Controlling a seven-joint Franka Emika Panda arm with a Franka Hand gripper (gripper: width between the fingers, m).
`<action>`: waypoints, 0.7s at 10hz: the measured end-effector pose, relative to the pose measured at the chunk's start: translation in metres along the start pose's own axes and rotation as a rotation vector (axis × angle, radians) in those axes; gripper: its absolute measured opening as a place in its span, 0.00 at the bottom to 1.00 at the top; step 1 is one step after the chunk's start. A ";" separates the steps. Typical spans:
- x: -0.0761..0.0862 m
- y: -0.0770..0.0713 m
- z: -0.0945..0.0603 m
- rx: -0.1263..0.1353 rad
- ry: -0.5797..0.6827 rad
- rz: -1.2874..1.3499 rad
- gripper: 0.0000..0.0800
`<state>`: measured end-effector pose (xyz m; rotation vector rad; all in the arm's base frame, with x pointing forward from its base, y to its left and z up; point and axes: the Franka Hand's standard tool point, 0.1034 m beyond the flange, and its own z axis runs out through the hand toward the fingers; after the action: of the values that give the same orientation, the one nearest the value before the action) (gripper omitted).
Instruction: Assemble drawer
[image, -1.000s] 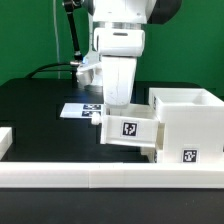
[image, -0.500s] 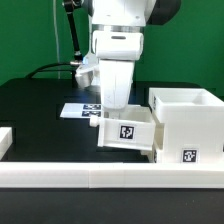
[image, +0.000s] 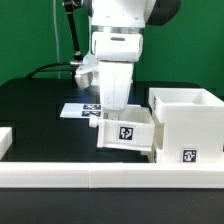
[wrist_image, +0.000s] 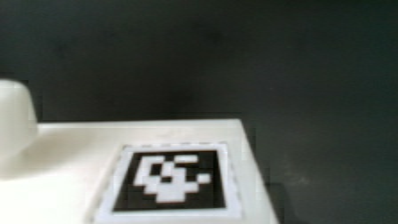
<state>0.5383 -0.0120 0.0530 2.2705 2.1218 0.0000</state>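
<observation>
In the exterior view my gripper (image: 118, 110) reaches down into a small white open-top tray (image: 127, 133) with a black-and-white tag on its front. The tray is slightly tilted and held against the side of the tall white housing (image: 186, 122) at the exterior view's right. The fingertips are hidden by the tray's wall. In the wrist view the tray's tagged white face (wrist_image: 173, 180) fills the near part, and no fingers show. A rounded white part (wrist_image: 15, 118) shows at the edge.
The marker board (image: 78, 110) lies flat on the black table (image: 40, 105) behind the tray. The low white border rail (image: 100, 180) runs along the front. Another white part (image: 4, 138) sits at the exterior view's left edge.
The gripper and the tray have shifted slightly toward the exterior view's left and a little lower. The housing has not moved.
</observation>
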 end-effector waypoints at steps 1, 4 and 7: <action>0.001 0.001 -0.001 0.003 -0.001 0.007 0.05; 0.002 0.003 -0.003 0.003 -0.003 0.040 0.05; 0.003 0.004 -0.012 0.005 -0.006 0.045 0.05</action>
<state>0.5423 -0.0090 0.0655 2.3176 2.0697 -0.0103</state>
